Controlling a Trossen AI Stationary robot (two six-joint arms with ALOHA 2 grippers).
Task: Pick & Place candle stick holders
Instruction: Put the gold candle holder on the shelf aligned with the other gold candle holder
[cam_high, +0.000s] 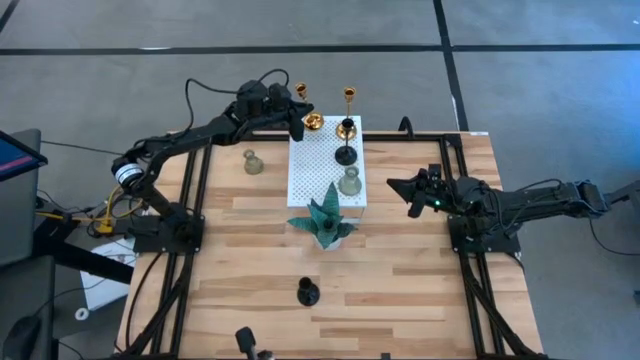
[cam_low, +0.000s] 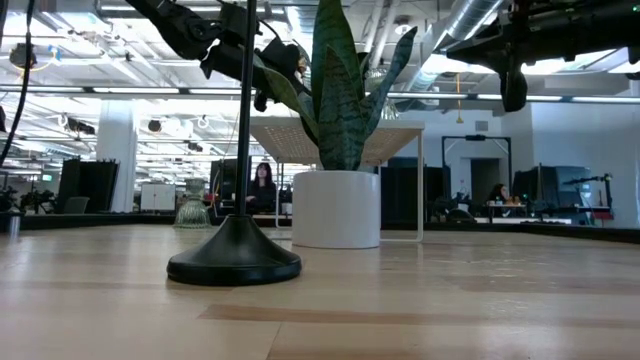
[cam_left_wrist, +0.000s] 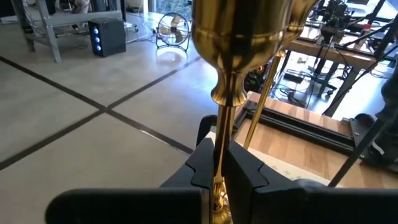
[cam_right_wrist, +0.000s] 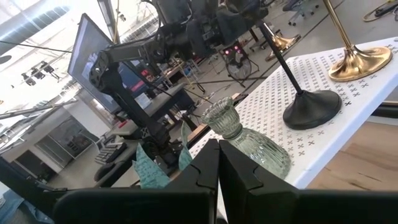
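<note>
High view: we list a white perforated rectangular board (cam_high: 325, 165) at the far middle of the wooden slatted table (cam_high: 400, 290). On it stand a slim shiny gold stemmed holder (cam_high: 347, 108), a black holder with a round base (cam_high: 346, 152) and a squat grey-green bell-shaped holder (cam_high: 349, 182). The left gripper (cam_high: 303, 122) sits at the board's far left corner, on the second gold holder (cam_high: 311, 118). A second grey-green holder (cam_high: 254, 162) stands on wood left of the board; a second black holder (cam_high: 308, 292) stands near the front. A teal spiky plant-like ornament (cam_high: 326, 218) sits at the board's near edge. The right gripper (cam_high: 412, 196) hovers right of the board.

Low view: we see the near black holder in the foreground.

Left wrist view: fingers clamp the gold stem.

Right wrist view: fingers closed together, holding nothing.
</note>
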